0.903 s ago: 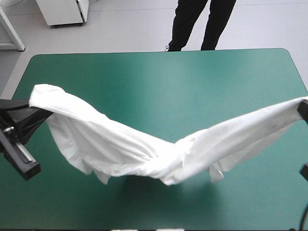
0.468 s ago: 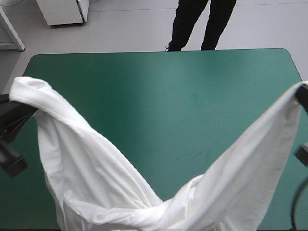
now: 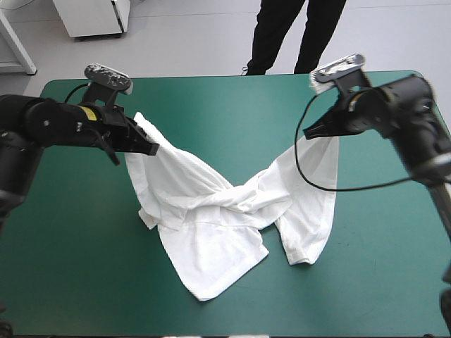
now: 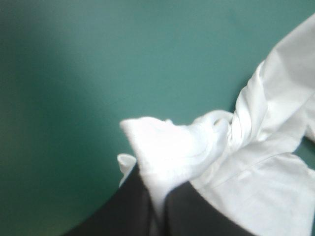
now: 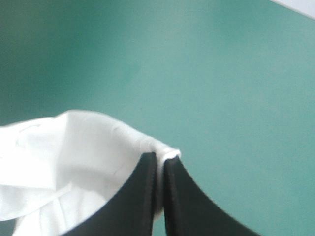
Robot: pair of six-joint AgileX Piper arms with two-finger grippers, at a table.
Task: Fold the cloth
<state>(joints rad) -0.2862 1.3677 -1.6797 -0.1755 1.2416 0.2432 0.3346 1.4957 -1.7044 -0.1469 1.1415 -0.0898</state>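
The T-shirt (image 3: 211,225) is held at two places and hangs down between them. Its middle part is twisted and rests on the teal-green desk (image 3: 232,105), about at the centre. One loose panel is spread toward the near edge, and a second panel hangs under the right arm.

The left claw (image 3: 151,148) is clenched on a thin pinch of the white cloth; in the left wrist view the fabric is seen pressed between the black fingers (image 4: 133,206) and swelling out ahead of them. The right claw (image 3: 310,134) is clenched too, but only a thin rim of fabric is caught at its very tip.

Some trouble can be expected from here. The thin hold on the right side may be lost if the arms are moved apart or lifted quickly, because very little cloth is gripped there. The twist in the middle would probably be pulled tighter by more tension and not opened. If the garment were laid down as it is, the crossing would be pressed into it, and no clean fold could be made. The bunched cloth on the left side may hide more than one layer, so the true corner may not be held.

No brand, label or readable writing can be found on the T-shirt or on the desk.
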